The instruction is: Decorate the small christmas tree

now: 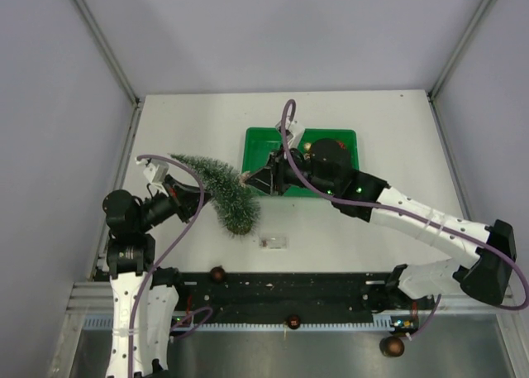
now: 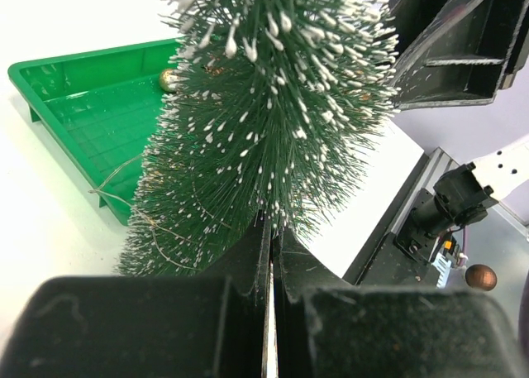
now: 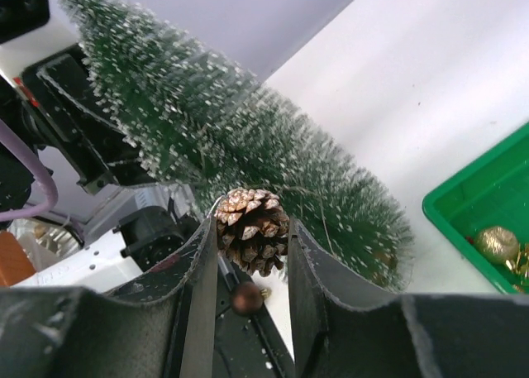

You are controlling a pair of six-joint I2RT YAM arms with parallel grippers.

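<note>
The small christmas tree (image 1: 225, 193) is off the table and tilted, its tip toward the back left and its wide end toward the front. My left gripper (image 1: 197, 198) is shut on its bristles at mid-length; in the left wrist view the gripper (image 2: 271, 221) has its jaws pressed together in the frosted tree (image 2: 273, 105). My right gripper (image 1: 253, 182) is shut on a brown pine cone (image 3: 252, 229), held right against the tree (image 3: 248, 138). A thin wire strand (image 2: 107, 192) runs through the lower branches.
A green tray (image 1: 258, 142) lies behind the right gripper, with a gold ball (image 3: 496, 243) inside. Brown balls sit on the black front rail (image 1: 217, 273) and below it (image 1: 292, 320). A small clear item (image 1: 273, 242) lies on the table near the tree.
</note>
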